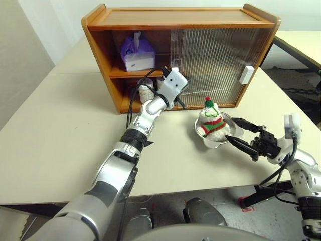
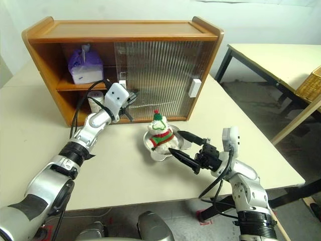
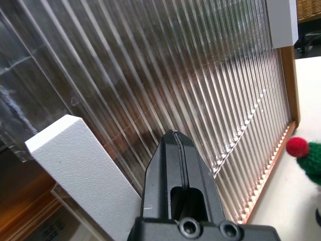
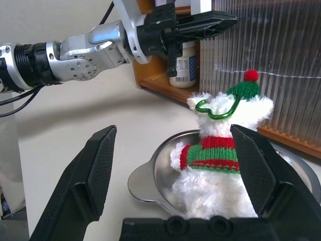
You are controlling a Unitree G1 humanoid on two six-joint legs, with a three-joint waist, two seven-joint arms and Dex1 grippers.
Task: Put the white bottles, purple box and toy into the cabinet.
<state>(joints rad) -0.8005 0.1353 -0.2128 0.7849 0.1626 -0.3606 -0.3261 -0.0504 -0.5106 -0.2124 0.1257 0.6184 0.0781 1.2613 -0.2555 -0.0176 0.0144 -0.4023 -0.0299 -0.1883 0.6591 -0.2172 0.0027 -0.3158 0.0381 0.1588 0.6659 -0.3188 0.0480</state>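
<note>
Jaws of the left gripper (image 4: 213,21) are closed and empty against the cabinet (image 1: 165,17) door; the right gripper (image 1: 236,131) gapes around the toy (image 1: 210,123), which sits in a steel dish (image 1: 220,143) before the cabinet.

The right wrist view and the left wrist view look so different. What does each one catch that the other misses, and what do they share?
The right wrist view alone has the steel dish, a white bottle on the cabinet's lower shelf, and the open right gripper around the toy's body. The left wrist view alone has the door's white handle close up. Both share the shut left gripper, the ribbed sliding door and the toy's red pompom.
</note>
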